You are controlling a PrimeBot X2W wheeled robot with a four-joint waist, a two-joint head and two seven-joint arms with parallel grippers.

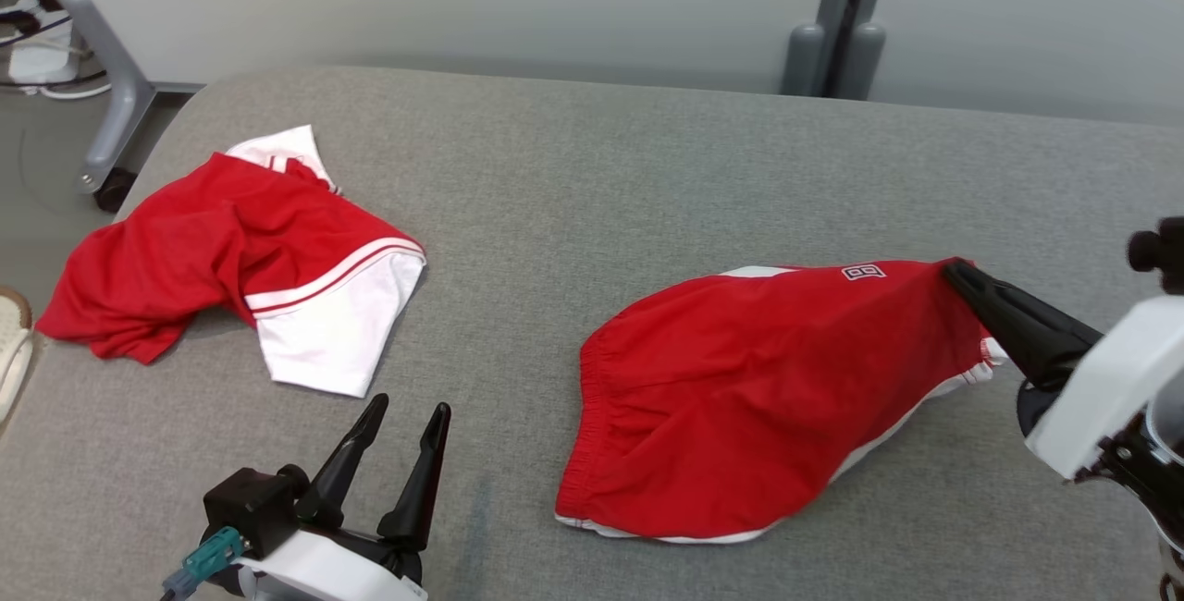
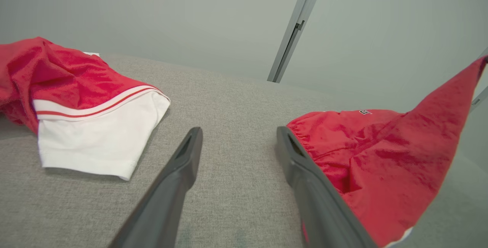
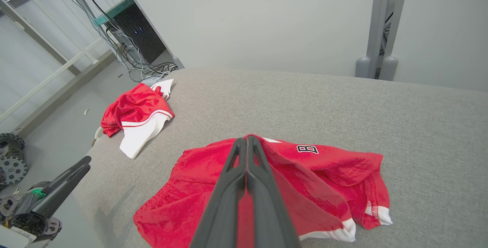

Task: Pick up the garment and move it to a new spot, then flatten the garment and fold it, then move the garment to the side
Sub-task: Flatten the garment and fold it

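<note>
**Shorts pinched at one end by the right hand**

A second red-and-white garment (image 1: 231, 250) lies crumpled well to the left of the shorts (image 1: 740, 398), at the desk's (image 1: 601, 166) left edge, and grey desk cloth lies between the two. A grey post (image 1: 837, 37) stands behind the shorts, beyond the desk's far edge.

The shorts lie on the right half of the desk, with the gathered waistband on their left side. The right hand (image 1: 957, 275) has its fingers pressed together on the end of the shorts away from the waistband. That end is drawn up off the desk into a peak, while the rest rests on the cloth. The left hand (image 1: 411, 405) hovers left of the waistband with its fingers spread wide, gripping nothing.
</note>
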